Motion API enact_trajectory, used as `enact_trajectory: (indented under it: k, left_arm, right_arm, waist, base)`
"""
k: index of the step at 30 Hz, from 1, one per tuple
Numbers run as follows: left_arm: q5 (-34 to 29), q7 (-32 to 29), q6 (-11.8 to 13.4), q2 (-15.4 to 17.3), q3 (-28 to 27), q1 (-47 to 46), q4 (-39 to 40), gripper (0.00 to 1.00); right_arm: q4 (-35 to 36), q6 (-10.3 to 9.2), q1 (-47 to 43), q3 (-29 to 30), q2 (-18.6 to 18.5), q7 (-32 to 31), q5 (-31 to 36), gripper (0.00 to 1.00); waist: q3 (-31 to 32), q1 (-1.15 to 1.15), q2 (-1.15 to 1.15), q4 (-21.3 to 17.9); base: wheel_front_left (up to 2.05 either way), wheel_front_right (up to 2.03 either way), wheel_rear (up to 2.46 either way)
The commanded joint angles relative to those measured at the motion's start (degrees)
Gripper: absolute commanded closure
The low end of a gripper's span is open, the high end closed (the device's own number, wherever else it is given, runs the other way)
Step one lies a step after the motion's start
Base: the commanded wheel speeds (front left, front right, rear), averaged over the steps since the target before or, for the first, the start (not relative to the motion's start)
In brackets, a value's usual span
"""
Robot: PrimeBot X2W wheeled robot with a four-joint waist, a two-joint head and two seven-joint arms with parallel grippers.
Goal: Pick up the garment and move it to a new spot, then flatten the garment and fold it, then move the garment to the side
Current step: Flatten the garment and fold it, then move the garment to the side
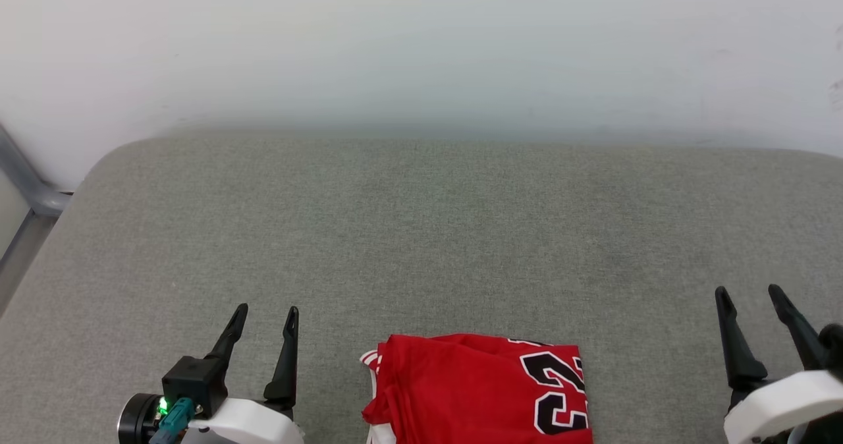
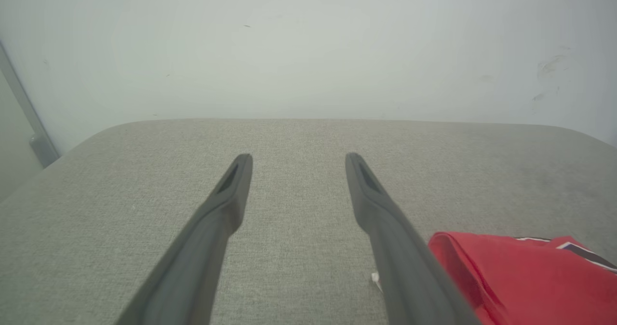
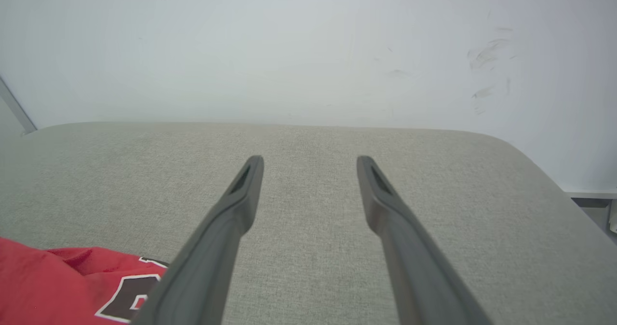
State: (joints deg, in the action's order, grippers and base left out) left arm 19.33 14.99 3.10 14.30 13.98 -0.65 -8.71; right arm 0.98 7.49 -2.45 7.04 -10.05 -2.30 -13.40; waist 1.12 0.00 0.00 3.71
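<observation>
I see the jersey (image 1: 477, 388) folded on the pad (image 1: 421, 233). My left gripper (image 1: 267, 311) and right gripper (image 1: 749, 291) flank it, jaws apart, empty.

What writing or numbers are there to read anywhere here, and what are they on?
"23", as best it reads: black white-outlined numerals on the bright red shiny jersey, turned sideways in the head view.
Right wrist view: one numeral, partly hidden, unreadable.
No other text is legible.
</observation>
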Motion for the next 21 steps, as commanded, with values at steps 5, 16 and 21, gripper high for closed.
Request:
enact_trajectory:
  k: [5, 16, 21]
  left_arm:
    - [0.1, 0.3, 0.5, 0.3, -0.5, 1.3, 0.1, 0.0]
    - [0.5, 0.3, 1.2, 0.4, -0.9, 2.2, 0.2, 0.0]
    - [0.7, 0.3, 1.3, 0.1, -1.1, 1.9, 0.2, 0.0]
  right_arm:
    - [2.5, -0.01, -4.1, -0.3, 2.5, 5.0, 2.5, 0.0]
    - [6.9, -0.01, -7.3, -0.1, 4.8, 3.9, 4.1, 0.0]
    - [7.5, -0.01, -7.1, 0.3, 4.8, 1.5, 3.9, 0.0]
  waist:
    - [1.0, 0.0, 0.0, -0.9]
    - [1.6, 0.0, 0.0, -2.0]
    - [1.6, 0.0, 0.0, -2.2]
  base:
    - [0.0, 0.0, 0.0]
    - [0.0, 0.0, 0.0]
    - [0.0, 0.0, 0.0]
